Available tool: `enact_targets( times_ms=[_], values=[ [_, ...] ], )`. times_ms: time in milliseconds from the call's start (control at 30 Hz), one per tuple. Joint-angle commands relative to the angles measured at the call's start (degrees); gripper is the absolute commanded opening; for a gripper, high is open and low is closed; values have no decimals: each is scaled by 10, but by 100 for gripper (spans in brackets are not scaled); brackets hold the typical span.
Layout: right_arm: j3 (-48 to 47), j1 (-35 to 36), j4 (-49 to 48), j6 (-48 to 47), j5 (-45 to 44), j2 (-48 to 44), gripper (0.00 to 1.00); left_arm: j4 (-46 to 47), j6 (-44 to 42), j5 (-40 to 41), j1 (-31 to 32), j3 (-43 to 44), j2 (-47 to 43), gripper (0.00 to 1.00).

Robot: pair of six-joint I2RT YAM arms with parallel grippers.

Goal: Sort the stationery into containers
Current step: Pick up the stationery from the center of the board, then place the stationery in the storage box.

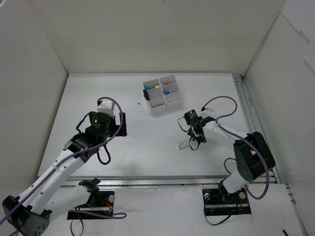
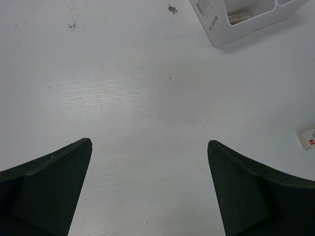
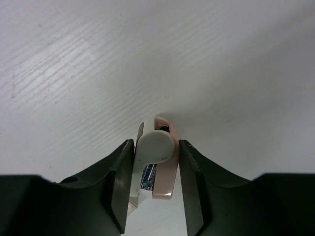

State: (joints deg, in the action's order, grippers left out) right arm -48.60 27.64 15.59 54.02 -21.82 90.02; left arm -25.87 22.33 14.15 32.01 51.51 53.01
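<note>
The stapler sits pinched between my right fingers, its rounded white end facing the wrist camera and a pink part lying along one side. I cannot tell whether white and pink are one piece or two. My right gripper is closed narrow on it, both pads pressed to its flanks. It is low over the table, but I cannot tell whether it touches.

From above, my right gripper is near the middle of the table, on the right-hand side. An eraser, white with a small red mark, lies flat just beside it on its left.

The organiser stands well apart, toward the far edge. Some of its compartments hold yellow and blue items, too small to name, and something black pokes over its left wall.

My left gripper is spread wide with nothing in it, fingers above bare table. Its camera shows a corner of the organiser with a beige eraser inside, and the white eraser at the right edge.
</note>
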Motion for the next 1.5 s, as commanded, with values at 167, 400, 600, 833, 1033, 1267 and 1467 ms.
enact_targets(
  times_ms=[167, 400, 600, 833, 1033, 1267, 1467],
  values=[
    [-151, 33, -123, -533, -35, -59, 15, 42, 4, -34, -25, -7, -32, 100],
    [-211, 33, -221, -954, 194, -1, 21, 26, 3, -34, -37, -18, -50, 99],
    [-294, 31, -235, -1140, 209, 91, 14, 6, 10, -15, -42, -17, -63, 99],
    [-364, 23, -226, -1285, 267, 180, 15, 2, 20, 2, -42, -13, -61, 99],
    [-382, 6, -218, -1315, 335, 216, 17, 0, 21, 7, -48, -12, -58, 99],
    [-395, -10, -214, -1325, 347, 244, 21, -8, 24, 13, -48, -8, -51, 100],
    [-401, -17, -207, -1319, 354, 256, 38, -9, 24, 17, -48, -1, -41, 100]
  ],
)
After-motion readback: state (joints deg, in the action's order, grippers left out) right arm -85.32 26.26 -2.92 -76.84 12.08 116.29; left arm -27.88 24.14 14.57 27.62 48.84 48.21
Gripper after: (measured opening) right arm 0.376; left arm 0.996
